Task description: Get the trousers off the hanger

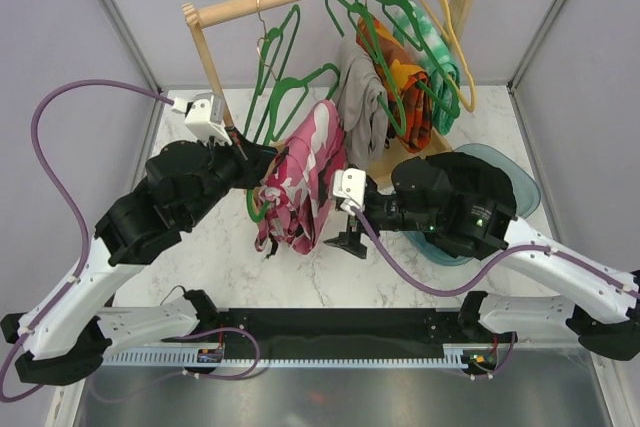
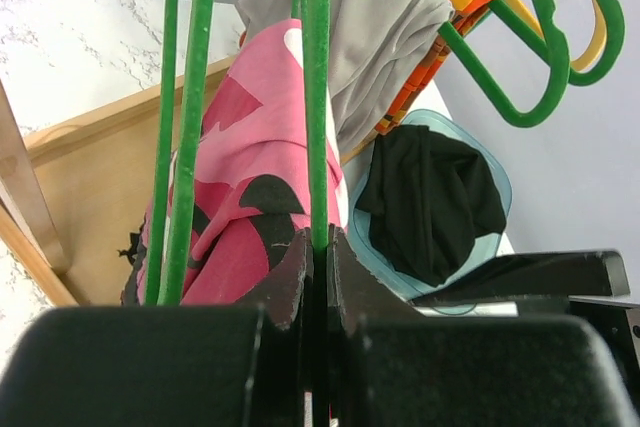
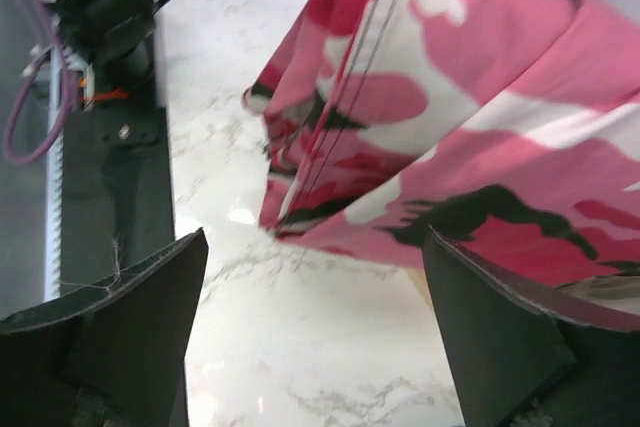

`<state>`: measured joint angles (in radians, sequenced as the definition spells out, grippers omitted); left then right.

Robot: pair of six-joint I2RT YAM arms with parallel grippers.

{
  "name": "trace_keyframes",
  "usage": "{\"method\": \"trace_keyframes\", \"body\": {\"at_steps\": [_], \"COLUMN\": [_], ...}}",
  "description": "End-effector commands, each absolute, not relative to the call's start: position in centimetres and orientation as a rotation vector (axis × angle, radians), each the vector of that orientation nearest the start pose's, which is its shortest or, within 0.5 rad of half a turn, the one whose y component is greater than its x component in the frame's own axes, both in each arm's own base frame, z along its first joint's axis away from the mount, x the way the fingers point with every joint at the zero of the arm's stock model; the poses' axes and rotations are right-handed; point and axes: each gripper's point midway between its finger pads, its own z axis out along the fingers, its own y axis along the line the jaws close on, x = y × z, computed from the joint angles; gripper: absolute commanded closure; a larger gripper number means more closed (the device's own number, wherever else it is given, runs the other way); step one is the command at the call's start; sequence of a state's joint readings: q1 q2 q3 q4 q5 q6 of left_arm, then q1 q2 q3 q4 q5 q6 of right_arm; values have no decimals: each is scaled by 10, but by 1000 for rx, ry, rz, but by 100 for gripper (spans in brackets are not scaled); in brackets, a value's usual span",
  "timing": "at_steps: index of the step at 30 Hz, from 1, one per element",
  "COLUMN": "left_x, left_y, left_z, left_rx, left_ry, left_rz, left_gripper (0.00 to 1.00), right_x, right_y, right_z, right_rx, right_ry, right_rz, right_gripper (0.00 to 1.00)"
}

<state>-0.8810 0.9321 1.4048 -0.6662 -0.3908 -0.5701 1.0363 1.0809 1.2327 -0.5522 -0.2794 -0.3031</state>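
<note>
We are clamping left jaws on the green plastic hanger (image 2: pixel 318 97); right jaws, apart beside it, should next grip its pink camouflage fabric trousers (image 3: pixel 480 127).

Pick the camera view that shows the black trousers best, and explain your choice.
The left wrist view: the black trousers lie bunched in the teal bin, unobstructed. From the top external camera the right arm covers part of that bin, partly hiding them. The right wrist view shows camouflage trousers and table, not the bin.
</note>
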Motion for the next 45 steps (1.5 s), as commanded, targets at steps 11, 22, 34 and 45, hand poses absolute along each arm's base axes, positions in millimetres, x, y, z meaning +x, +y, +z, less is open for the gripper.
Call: {"method": "trace_keyframes", "body": {"at_steps": [11, 22, 34, 45], "left_x": [216, 209, 207, 208], "left_y": [-183, -176, -175, -175], "left_z": [491, 503, 501, 494], "left_rx": [-198, -188, -188, -185], "left_ry": [1518, 1471, 1471, 1484], "left_rz": [-929, -958, -958, -950], "left_gripper": [98, 98, 98, 98], "right_x": [171, 212, 241, 230], "right_y": [387, 360, 344, 348], "right_z": [350, 346, 354, 408], "right_rx": [-796, -637, -656, -885], "right_ry": [1594, 1627, 1591, 1401], "right_rz": [729, 451, 413, 574], "right_gripper": [2, 5, 38, 100]}}
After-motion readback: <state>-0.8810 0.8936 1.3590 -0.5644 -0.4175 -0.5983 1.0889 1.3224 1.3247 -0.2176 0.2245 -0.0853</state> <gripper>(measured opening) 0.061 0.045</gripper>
